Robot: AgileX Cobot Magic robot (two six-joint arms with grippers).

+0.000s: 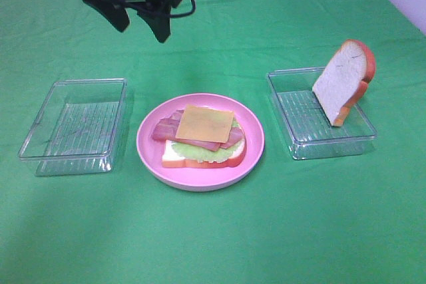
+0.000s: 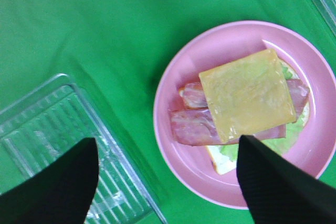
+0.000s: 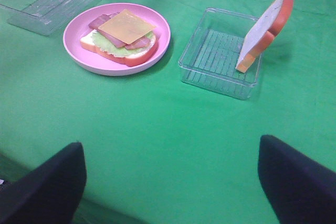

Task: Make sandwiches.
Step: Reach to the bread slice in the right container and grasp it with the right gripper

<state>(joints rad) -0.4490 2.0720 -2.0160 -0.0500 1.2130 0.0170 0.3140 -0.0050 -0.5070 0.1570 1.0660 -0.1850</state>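
Green cloth covers the whole bench (image 1: pixel 213 244). A round pink plate (image 1: pixel 148 157) sits in the middle. On the plate lies a white bread slice (image 1: pixel 174 159) with an orange-red crust. A green lettuce leaf (image 1: pixel 200 151) lies on the bread, pink bacon strips (image 1: pixel 165 130) lie on the leaf, and a yellow-orange cheese square (image 1: pixel 205 124) lies on top. A see-through tray (image 1: pixel 46 151) sits to the left of the plate, and another tray (image 1: pixel 299 145) sits to the right. A second bread slice (image 1: pixel 339 84) stands up in the right tray, tilted toward its far right side. The left end effector (image 1: pixel 141 26) hangs above the far left part of the bench with its fingers spread apart. The right end effector (image 3: pixel 170 182) is above the near side of the bench, well apart from the plate, and its fingers are spread wide too.
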